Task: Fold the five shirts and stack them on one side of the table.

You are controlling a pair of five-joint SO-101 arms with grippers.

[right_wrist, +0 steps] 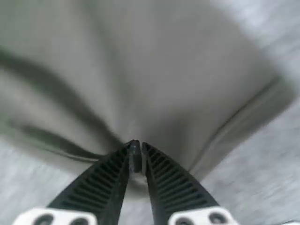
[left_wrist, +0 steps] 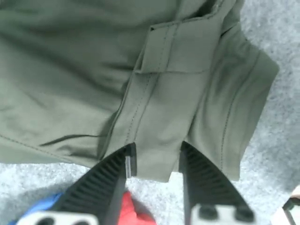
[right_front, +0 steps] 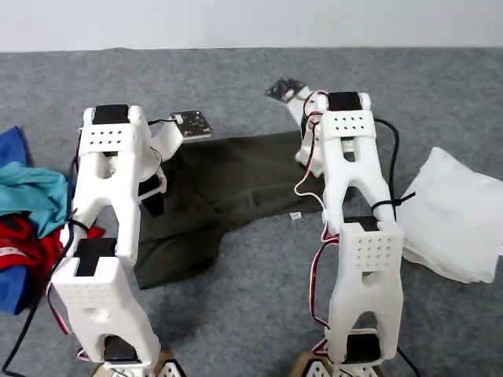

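Grey table [right_front: 251, 314], with the olive shirt [right_front: 228, 184] spread over the middle between the two arms. Its long axis runs from near-left to far-right. It's flat but rumpled, not folded yet. The white shirt [right_front: 456, 216] sits alone at the right edge, looks roughly folded, so that's probably the stack side. A heap of coloured shirts [right_front: 27, 228] (blue, teal, red) waits at the left edge, unfolded. By my count that leaves most of the job to do. The right gripper [right_wrist: 135, 157] is at the shirt's far-right end, jaws pinched tight on a ridge of olive cloth. The left gripper [left_wrist: 154, 161] is at the shirt's left side, jaws moderately wide and straddling the edge of the fabric. Cloth lies between the tips but nothing is clamped. The key relation is that the shirt body extends away from the left gripper toward the right arm, so each arm is on its own end of the long axis. My guess is the left needs to close on that edge before any fold. Risk is it grabs one layer only and the fold goes skewed.
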